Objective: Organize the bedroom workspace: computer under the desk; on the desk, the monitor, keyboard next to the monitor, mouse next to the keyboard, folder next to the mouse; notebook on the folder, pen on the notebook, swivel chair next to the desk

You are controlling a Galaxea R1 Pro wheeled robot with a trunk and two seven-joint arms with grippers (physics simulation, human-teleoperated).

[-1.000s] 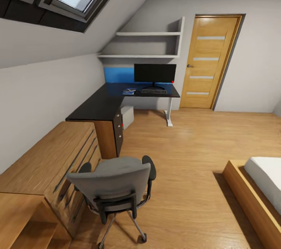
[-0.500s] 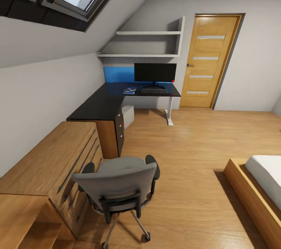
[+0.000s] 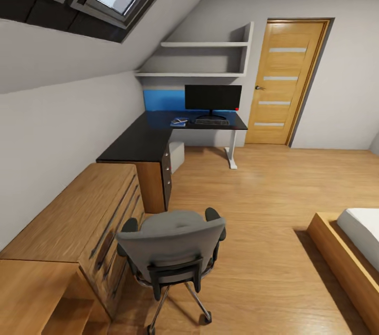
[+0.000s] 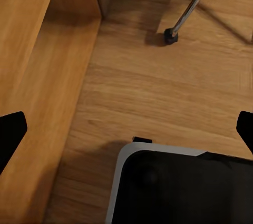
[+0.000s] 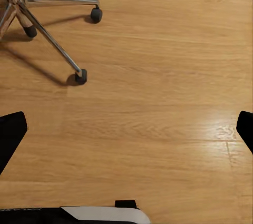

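Swivel chair [image 3: 171, 251] castors lie well beyond both spread, empty fingers [image 4: 11, 134] [image 5: 11, 132]; desk [image 3: 158, 135] far off.

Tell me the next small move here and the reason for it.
Probably roll the base a little closer to the swivel chair. It stands between the robot and the far desk, back turned to the camera, so its seat is hidden. Both grippers hang open over bare floor, holding nothing.
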